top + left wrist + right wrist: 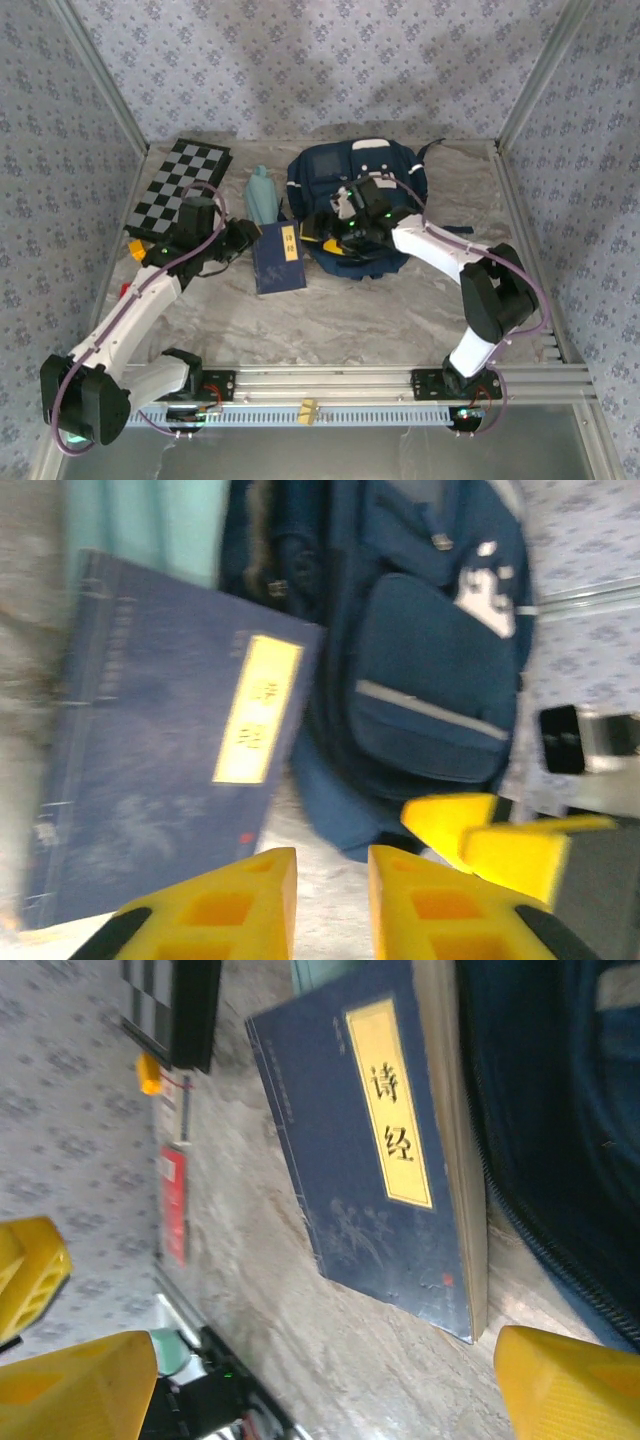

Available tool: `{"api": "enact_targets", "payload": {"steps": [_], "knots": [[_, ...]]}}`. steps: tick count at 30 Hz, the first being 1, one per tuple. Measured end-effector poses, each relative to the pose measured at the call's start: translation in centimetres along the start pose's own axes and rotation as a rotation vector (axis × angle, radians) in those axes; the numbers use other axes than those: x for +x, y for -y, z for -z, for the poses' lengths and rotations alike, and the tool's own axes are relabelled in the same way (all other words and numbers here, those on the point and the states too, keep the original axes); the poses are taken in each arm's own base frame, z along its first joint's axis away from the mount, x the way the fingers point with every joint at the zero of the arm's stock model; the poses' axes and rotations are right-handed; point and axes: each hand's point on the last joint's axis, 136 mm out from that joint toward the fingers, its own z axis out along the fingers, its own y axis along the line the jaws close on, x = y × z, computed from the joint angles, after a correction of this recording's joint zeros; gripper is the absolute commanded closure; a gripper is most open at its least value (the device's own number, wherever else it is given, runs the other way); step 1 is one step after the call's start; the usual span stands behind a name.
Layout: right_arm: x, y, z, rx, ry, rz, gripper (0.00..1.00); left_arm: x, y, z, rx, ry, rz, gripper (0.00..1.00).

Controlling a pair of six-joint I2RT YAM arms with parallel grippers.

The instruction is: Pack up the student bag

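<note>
Hovering at the near left edge of the student bag (325, 175), my right gripper (320, 1390) has its fingers spread wide, nothing between them. The bag lies flat at the middle of the table's (400, 310) far edge. A blue book (278, 258) lies against its left side. My left gripper (332, 905), just left of the book, has its fingers slightly parted and empty. A checkerboard (182, 190) sits in the far left corner.

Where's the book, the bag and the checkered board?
book (390, 1105): right wrist view, on its yellow label.
bag (430, 665): left wrist view, on its front pocket.
checkered board (182, 186): top view, on its middle squares.
</note>
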Motion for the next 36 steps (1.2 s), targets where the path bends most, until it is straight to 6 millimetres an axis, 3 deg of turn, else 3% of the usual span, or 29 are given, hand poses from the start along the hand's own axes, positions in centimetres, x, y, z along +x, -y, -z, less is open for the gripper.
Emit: {"api": "enact_targets", "payload": {"steps": [1,4,8,12,16,21,28,36], "knots": [[0.7,-0.4,-0.8,0.021,-0.008,0.030,0.08,0.2,-1.4,-0.2,-0.023,-0.001,0.005,0.55],[2.2,-1.4,-3.6,0.068,-0.038,0.091,0.04,1.3,-5.8,-1.2,-0.101,-0.019,0.034,0.48],[2.7,0.1,-7.2,0.168,-0.040,0.130,0.00,2.8,-9.2,-2.7,-0.159,-0.066,0.021,0.42],[2.2,3.0,-8.8,0.273,-0.022,0.142,0.00,2.3,-10.2,-4.4,-0.149,-0.071,0.003,0.43],[1.7,3.8,-9.8,0.305,-0.022,0.159,0.00,1.8,-10.6,-6.0,-0.136,-0.073,-0.016,0.48],[0.8,3.2,-11.2,0.273,-0.015,0.200,0.00,1.5,-10.8,-7.8,-0.110,-0.081,-0.027,0.60],[1.1,2.2,-12.1,0.203,-0.046,0.252,0.00,1.6,-12.3,-9.3,-0.124,-0.098,-0.010,0.72],[2.0,-0.5,-11.0,0.060,-0.055,0.294,0.08,1.5,-13.5,-9.3,-0.137,-0.086,0.011,0.77]]}}
